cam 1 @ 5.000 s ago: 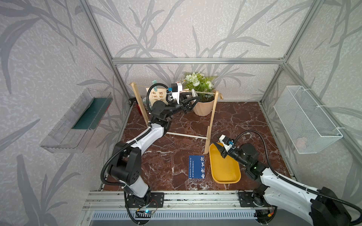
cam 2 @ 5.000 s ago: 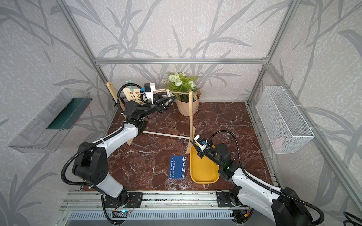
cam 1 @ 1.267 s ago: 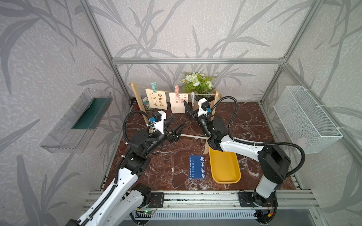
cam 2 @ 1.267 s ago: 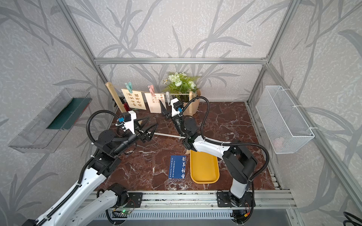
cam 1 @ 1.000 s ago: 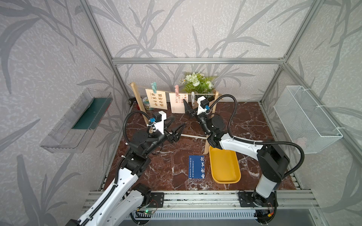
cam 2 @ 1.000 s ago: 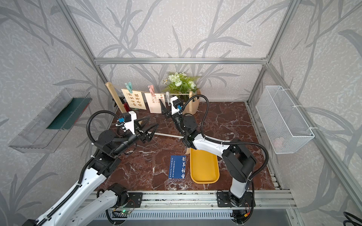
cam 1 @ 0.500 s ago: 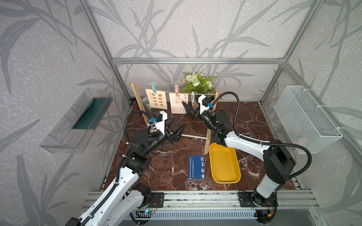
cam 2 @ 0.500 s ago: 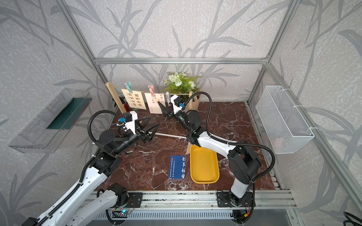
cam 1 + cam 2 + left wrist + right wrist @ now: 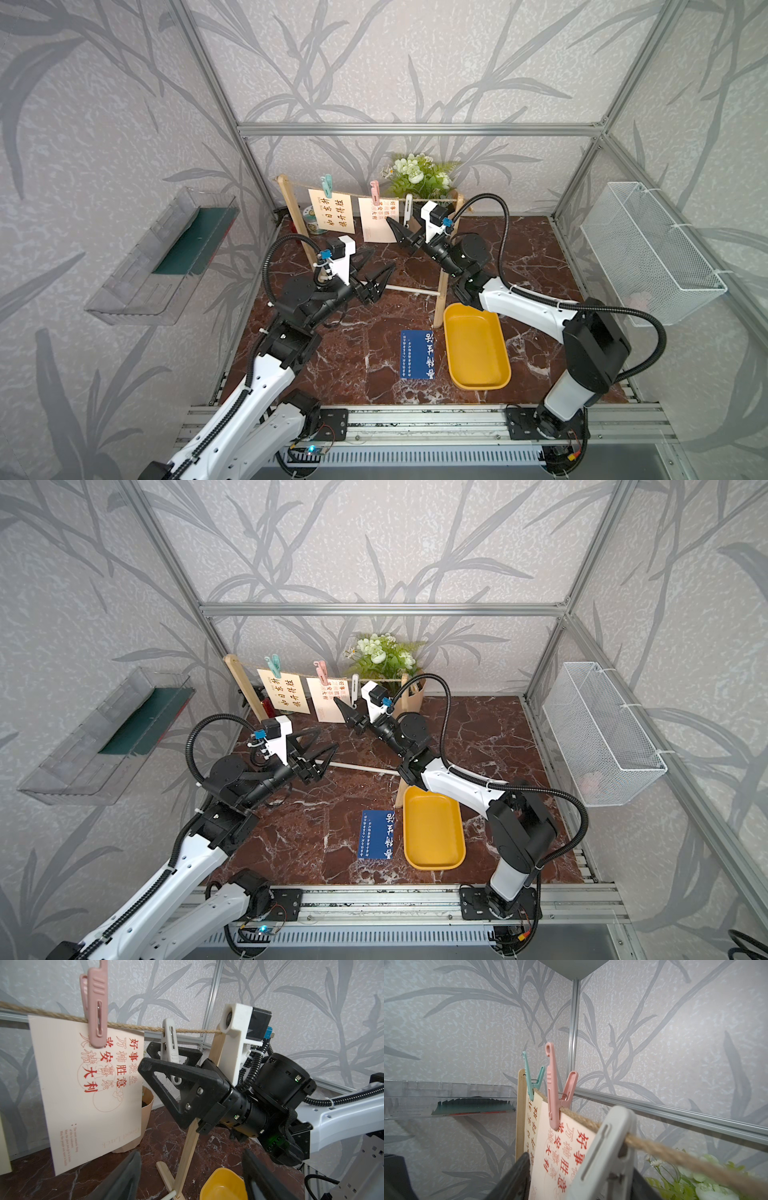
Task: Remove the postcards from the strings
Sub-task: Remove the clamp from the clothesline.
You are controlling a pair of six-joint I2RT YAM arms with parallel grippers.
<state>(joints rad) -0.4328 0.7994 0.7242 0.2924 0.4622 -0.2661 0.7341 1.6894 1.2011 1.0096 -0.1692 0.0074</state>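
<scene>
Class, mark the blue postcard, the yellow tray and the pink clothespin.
blue postcard (image 9: 417, 354), a top view, card's middle.
yellow tray (image 9: 476, 349), a top view, bare floor.
pink clothespin (image 9: 94, 1022), left wrist view, its body.

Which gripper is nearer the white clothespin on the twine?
Right. The right gripper has its jaws either side of the white clothespin; the left gripper hangs open lower down, well clear of it.

A yellow tray (image 9: 476, 353) sits on the marble table (image 9: 374, 365), flowers (image 9: 417, 176) behind
</scene>
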